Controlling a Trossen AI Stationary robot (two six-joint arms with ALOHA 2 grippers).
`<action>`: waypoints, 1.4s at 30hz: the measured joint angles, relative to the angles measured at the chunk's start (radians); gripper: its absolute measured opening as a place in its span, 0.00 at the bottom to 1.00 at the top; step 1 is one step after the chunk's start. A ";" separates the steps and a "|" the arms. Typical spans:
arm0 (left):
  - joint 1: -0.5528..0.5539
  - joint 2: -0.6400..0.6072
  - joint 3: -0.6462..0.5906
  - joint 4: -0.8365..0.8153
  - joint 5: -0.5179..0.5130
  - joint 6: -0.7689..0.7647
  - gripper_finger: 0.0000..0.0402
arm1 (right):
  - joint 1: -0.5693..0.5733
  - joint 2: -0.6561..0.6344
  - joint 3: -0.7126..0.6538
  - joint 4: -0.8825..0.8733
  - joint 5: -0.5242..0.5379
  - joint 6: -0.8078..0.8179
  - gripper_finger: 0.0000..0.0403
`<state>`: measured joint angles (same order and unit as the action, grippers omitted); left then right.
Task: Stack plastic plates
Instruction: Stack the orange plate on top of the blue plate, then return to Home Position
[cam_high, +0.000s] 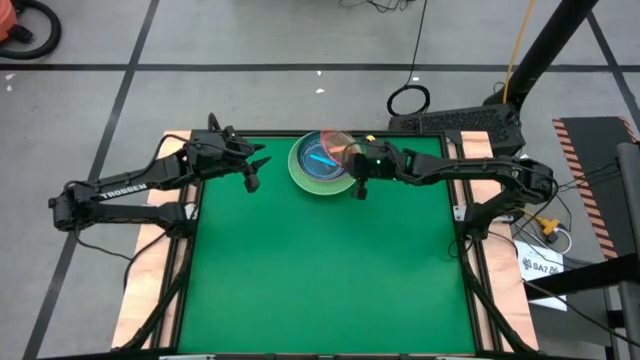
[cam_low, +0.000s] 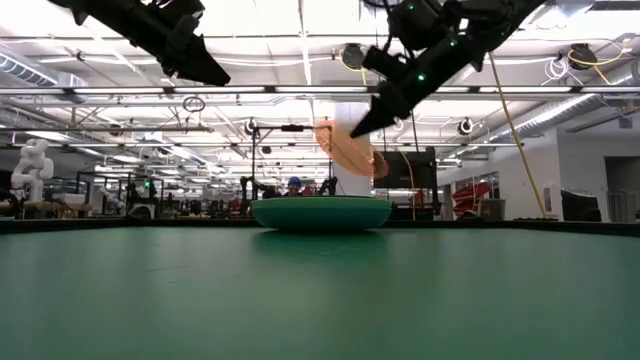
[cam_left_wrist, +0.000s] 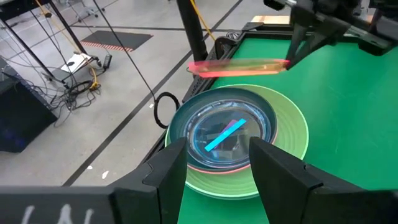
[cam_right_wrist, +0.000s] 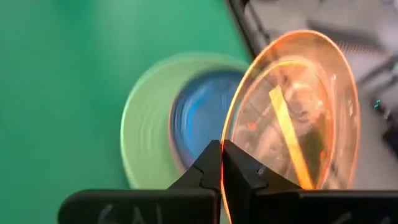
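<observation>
A stack of plates (cam_high: 320, 170) rests on the green mat near the table's far edge. A light green large plate is at the bottom, with a pink rim (cam_left_wrist: 205, 167), a dark teal dish and a translucent blue small plate (cam_left_wrist: 227, 134) above it. My right gripper (cam_high: 352, 160) is shut on a translucent orange small plate (cam_high: 340, 146), held above the stack's far-right part. My left gripper (cam_high: 258, 160) hovers open to the left of the stack (cam_left_wrist: 249, 140) and touches nothing. The other plates are in the stack. My right gripper (cam_right_wrist: 222, 163) pinches the orange plate's rim (cam_right_wrist: 225, 146) between its two fingers, at the edge nearest the right arm. The fingers (cam_low: 372, 118) slant down from the table's right side. The plate (cam_low: 350, 150) is lifted clear above the stack (cam_low: 320, 212) and tilted.
The green mat (cam_high: 330, 270) stretches bare from the stack to the near edge. Wooden borders and the arm bases flank the mat on both sides. Beyond the far edge are a cable loop (cam_high: 408, 99) and a dark stand base on the floor.
</observation>
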<state>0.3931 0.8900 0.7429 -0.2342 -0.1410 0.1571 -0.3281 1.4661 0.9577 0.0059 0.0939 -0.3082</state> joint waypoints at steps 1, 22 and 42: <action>0.000 0.000 0.000 0.000 0.000 0.003 0.45 | 0.002 0.012 0.000 0.047 -0.018 -0.015 0.00; 0.001 0.000 0.000 0.012 0.000 0.018 0.45 | 0.002 0.378 0.364 -0.290 -0.038 -0.237 0.00; 0.001 0.000 0.000 0.000 0.000 -0.002 0.45 | 0.000 0.379 0.365 -0.265 0.038 -0.090 0.33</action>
<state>0.3943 0.8901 0.7429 -0.2344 -0.1410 0.1550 -0.3279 1.8446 1.3228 -0.2593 0.1318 -0.3985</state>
